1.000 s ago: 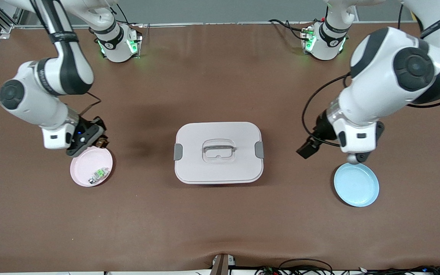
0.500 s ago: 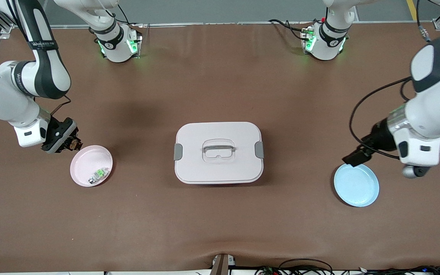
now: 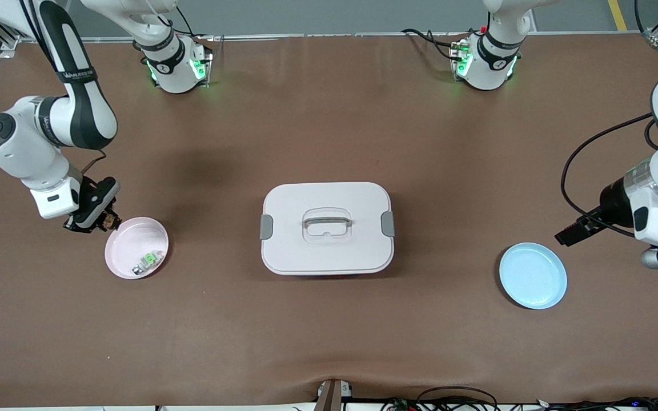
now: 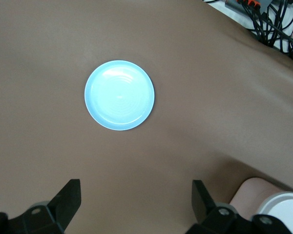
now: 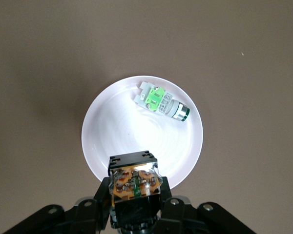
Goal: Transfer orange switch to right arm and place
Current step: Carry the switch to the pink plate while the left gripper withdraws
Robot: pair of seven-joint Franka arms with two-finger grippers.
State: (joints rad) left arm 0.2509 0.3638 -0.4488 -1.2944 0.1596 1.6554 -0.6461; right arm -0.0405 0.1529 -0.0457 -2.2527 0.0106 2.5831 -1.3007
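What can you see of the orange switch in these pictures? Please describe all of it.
The orange switch is a tiny blocky part with a black housing. The face toward the wrist camera is orange-brown with metal contacts and a small green spot. The right hand is shut on it and holds it in the air over the edge of the pink plate, without touching the plate. A green-and-clear part lies on that plate, apart from the switch.

The left end effector (image 4: 135, 207) is partly cut off by the frame's edge.
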